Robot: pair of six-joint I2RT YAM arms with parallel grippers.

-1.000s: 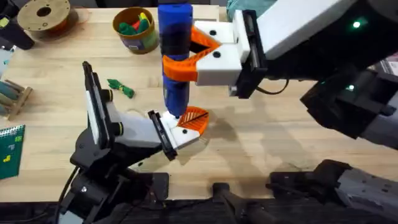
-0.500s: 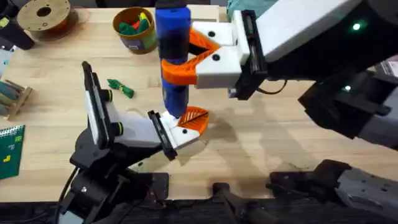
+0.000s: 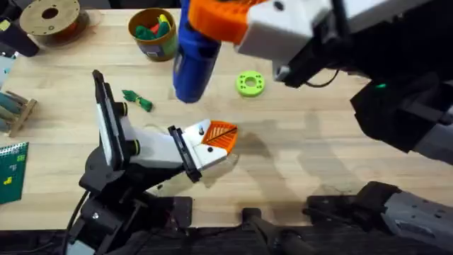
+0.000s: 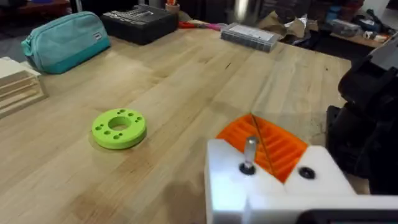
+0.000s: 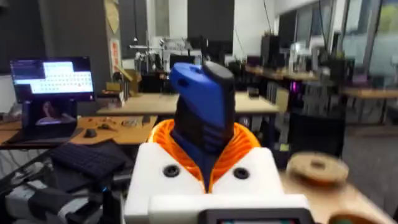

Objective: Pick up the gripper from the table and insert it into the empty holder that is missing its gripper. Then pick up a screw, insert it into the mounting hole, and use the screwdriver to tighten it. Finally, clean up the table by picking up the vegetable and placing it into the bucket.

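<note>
Blue first, overhead view: the screwdriver hangs tilted in the air, dark tip downward, above the table. The right gripper is clamped around its upper body with its orange pads. The tip is clear of the work, probably so it can be lined up from above.

- Left gripper lies low on the table near the middle, presenting the white holder with the orange ribbed gripper seated in it. Probably posed as a steady fixture for driving. Cannot tell whether its jaws are open or closed.
- Vegetable lies on the boards beside the left arm, well apart from the bucket at the far edge. Clean-up not yet done.
- Light-green ring disc lies loose beyond the holder.

Left wrist view:
- Holder is close up, with the gripper tucked against it, ribs showing.
- A screw stands proud in the near mounting hole, evidently not driven home. It looks ready for the driver tip.
- Ring disc lies flat farther off.

Right wrist view:
- Screwdriver fills the middle, pinched between the ribbed pads of the right gripper.
- The grip sits around the fat body, which should keep it from twisting under torque
- The room lies behind, so the wrist is pitched up off the table
</note>
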